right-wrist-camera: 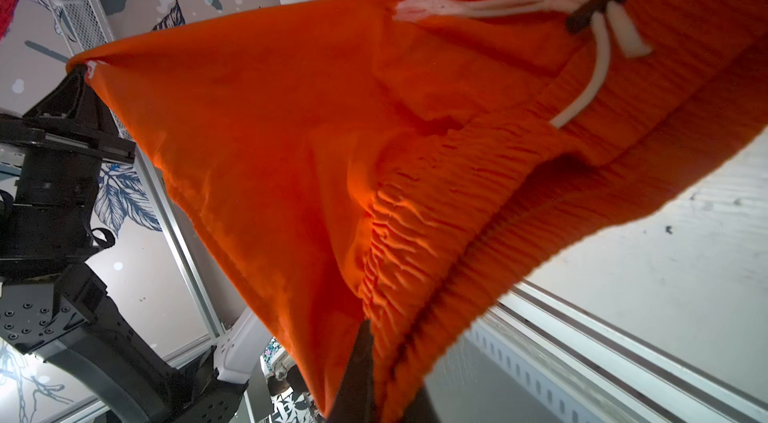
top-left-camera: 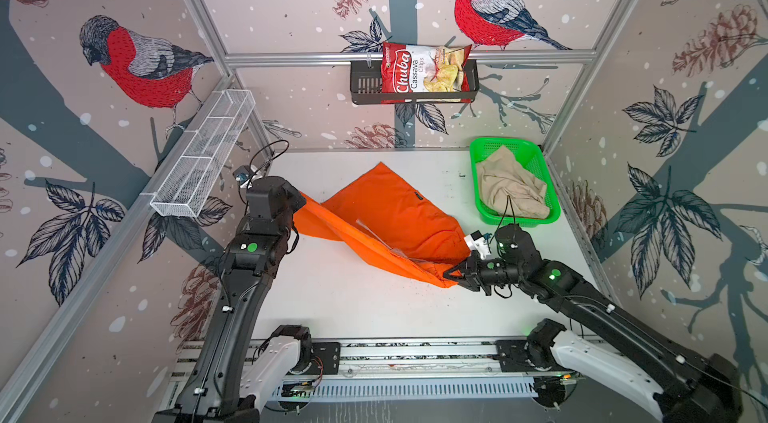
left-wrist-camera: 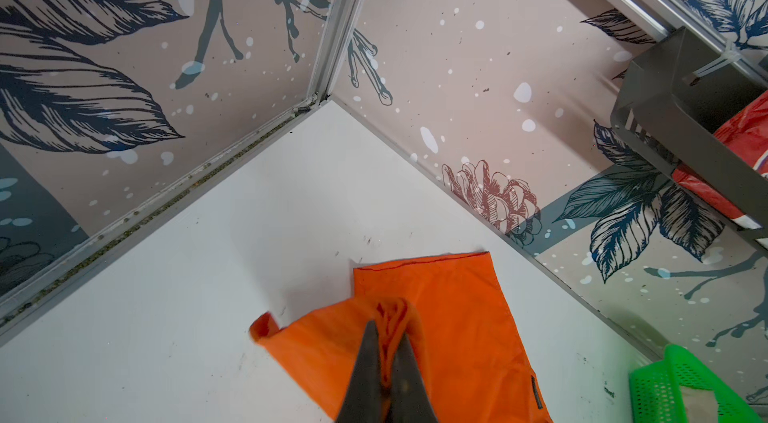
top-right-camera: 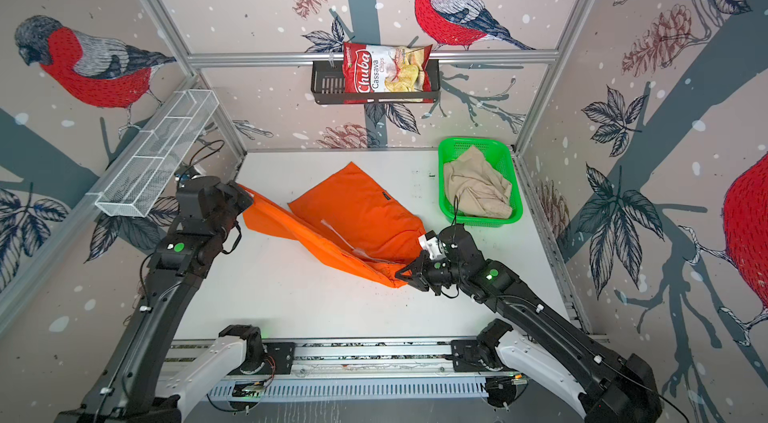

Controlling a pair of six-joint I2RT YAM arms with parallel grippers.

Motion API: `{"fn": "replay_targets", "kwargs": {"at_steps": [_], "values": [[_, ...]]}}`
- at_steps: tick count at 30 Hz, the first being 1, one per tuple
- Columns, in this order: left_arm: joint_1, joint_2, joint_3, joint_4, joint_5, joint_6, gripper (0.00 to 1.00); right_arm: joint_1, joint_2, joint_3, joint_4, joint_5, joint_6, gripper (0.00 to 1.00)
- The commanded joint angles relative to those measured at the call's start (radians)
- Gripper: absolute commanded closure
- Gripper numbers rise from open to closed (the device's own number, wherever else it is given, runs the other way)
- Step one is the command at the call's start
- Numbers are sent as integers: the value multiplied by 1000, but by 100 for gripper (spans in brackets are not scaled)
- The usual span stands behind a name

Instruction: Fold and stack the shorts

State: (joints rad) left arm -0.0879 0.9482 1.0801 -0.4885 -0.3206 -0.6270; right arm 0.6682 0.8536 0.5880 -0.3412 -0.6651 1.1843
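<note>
The bright orange cloth shorts [top-left-camera: 395, 213] lay partly on the white tabletop [top-left-camera: 332, 308], just beside the green plastic mesh basket [top-left-camera: 523, 221], and no fold had been finished on them. 1 leg lay flat, pointing toward the back wall, while the rest was lifted and stretched into a taut band between the 2 arms. The right gripper [top-left-camera: 451, 274], near the basket's front corner, had its jaws pressed together on the gathered elastic waistband [right-wrist-camera: 415, 234], with the white drawstring [right-wrist-camera: 598, 51] hanging loose close by. The left gripper [left-wrist-camera: 386, 331], well apart from the basket on the far side of the orange pair, pinched a bunched hem or corner of the other leg with its jaws nearly touching. The beige, crumpled cloth shorts [top-left-camera: 509, 188] sat inside the basket, untouched, in a loose heap. Judged from this, the task was in its early part: the orange pair was being spread or drawn over for what looked like its 1st fold. The remaining folds on it were yet to be made, the beige pair had to be taken out and folded, and the 2 pairs had to be stacked, so no stack existed yet.
</note>
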Motion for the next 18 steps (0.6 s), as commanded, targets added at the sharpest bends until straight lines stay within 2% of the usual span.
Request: {"fn": "replay_targets", "kwargs": {"at_steps": [1, 6, 18], "values": [[2, 63, 32, 92, 16, 41, 100, -48, 35, 13, 13, -42, -31, 100], [-8, 227, 126, 202, 114, 43, 100, -127, 78, 49, -38, -90, -112, 100], [-88, 541, 287, 352, 82, 118, 100, -245, 166, 50, -70, -158, -217, 100]]}}
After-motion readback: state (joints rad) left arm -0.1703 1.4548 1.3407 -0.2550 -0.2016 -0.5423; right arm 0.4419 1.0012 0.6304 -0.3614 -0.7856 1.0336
